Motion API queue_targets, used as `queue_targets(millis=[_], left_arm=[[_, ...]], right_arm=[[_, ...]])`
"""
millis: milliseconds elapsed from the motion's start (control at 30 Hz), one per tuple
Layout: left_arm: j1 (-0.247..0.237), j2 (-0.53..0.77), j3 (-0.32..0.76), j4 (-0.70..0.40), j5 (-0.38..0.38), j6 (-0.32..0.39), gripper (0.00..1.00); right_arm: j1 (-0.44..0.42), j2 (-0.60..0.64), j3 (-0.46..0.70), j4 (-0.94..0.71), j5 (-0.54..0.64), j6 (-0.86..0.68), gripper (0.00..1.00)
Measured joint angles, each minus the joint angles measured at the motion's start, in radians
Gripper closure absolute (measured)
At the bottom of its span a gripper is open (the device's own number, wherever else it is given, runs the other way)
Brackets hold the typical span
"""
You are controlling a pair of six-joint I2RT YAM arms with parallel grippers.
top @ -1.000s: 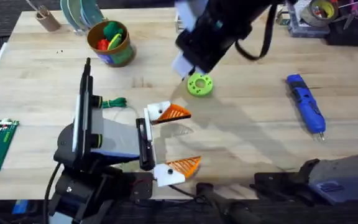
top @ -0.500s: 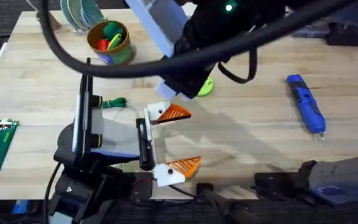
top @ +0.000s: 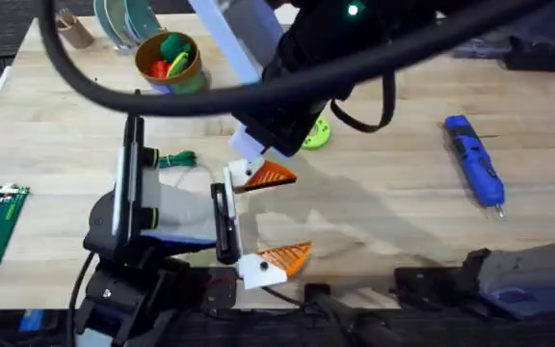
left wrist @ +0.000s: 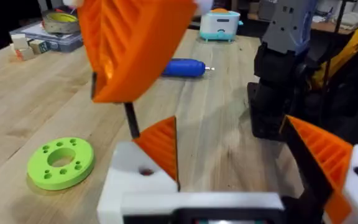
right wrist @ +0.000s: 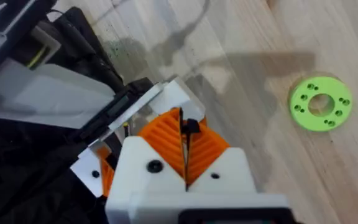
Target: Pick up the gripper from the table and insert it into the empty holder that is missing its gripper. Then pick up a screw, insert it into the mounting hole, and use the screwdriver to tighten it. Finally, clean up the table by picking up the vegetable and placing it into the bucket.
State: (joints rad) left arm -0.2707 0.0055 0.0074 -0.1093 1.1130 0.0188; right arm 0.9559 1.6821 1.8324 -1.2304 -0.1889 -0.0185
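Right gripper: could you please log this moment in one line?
right gripper: shut on thin black piece, above holder | left gripper: open | screwdriver: on table

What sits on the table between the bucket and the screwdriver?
In the overhead view, between the bucket and the blue screwdriver lies the green disc, partly covered by the right arm reaching across.

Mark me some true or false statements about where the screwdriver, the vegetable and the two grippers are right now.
1. The screwdriver lies on the table, away from both grippers. True.
2. The vegetable is in the bucket. False: it lies on the table beside the left arm.
3. The left gripper is open. True.
4. The right gripper is wide open. False: its pads are closed on a thin black rod.
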Motion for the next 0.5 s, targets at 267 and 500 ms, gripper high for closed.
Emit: queue_targets(millis=[267, 500], left_arm=[[0.0, 0.0, 0.0, 0.0, 0.0, 0.0, 0.008], [0.0, 0.0, 0.0, 0.0, 0.0, 0.0, 0.008]], right_arm=[[0.018, 0.014, 0.0, 0.0, 0.0, 0.0, 0.993], [0.019, 0.032, 0.0, -0.001, 0.002, 0.003, 0.993]])
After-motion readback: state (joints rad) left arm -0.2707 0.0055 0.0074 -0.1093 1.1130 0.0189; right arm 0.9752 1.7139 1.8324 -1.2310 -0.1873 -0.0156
